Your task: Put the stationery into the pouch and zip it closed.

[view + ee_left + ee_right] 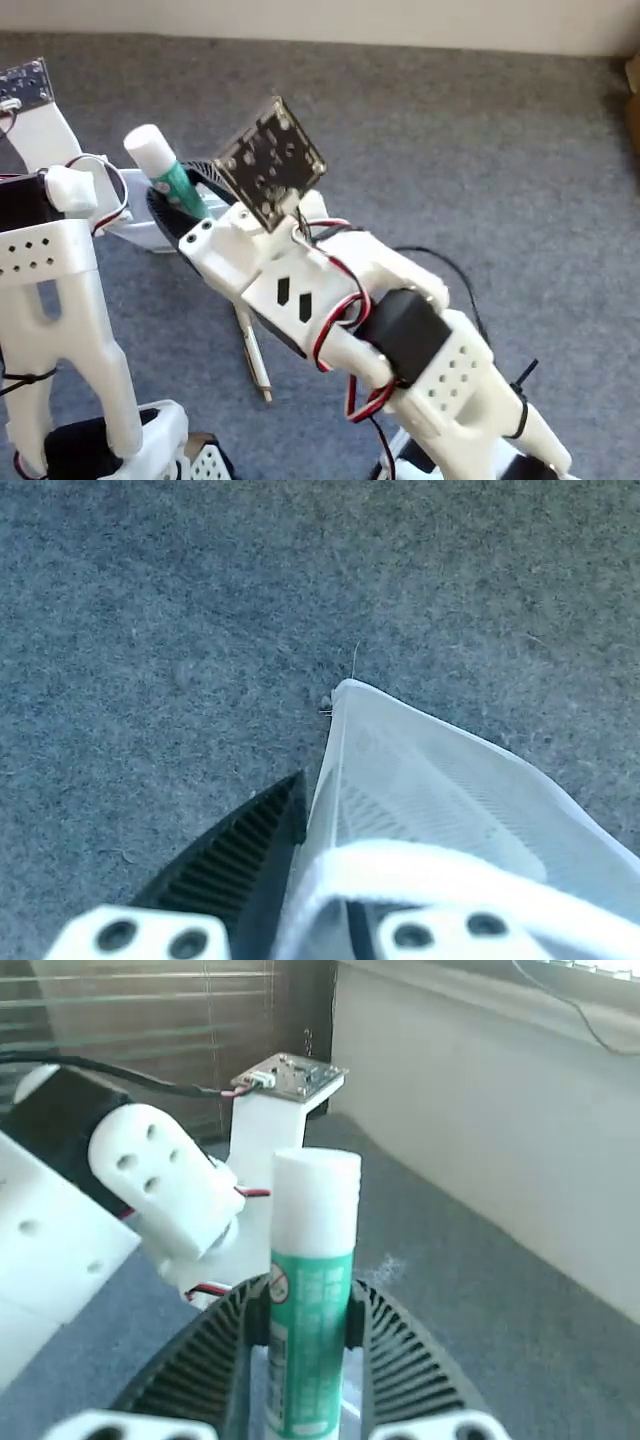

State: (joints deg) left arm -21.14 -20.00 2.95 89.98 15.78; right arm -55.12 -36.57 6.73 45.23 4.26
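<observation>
Pinching glue stick (305,1260) by its sides: right gripper (300,1305) fingers, raised off grey counter (480,150). Left gripper (305,800) fingers clamped on white mesh pouch (440,780) edge. Pencil (252,355) lying on counter.

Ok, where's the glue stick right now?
The glue stick is clamped in the right gripper, white cap sticking out. In the high view it sits upper left, close to the white mesh pouch.

Left fingers (238,852), right fingers (398,1360) both clamped.
</observation>
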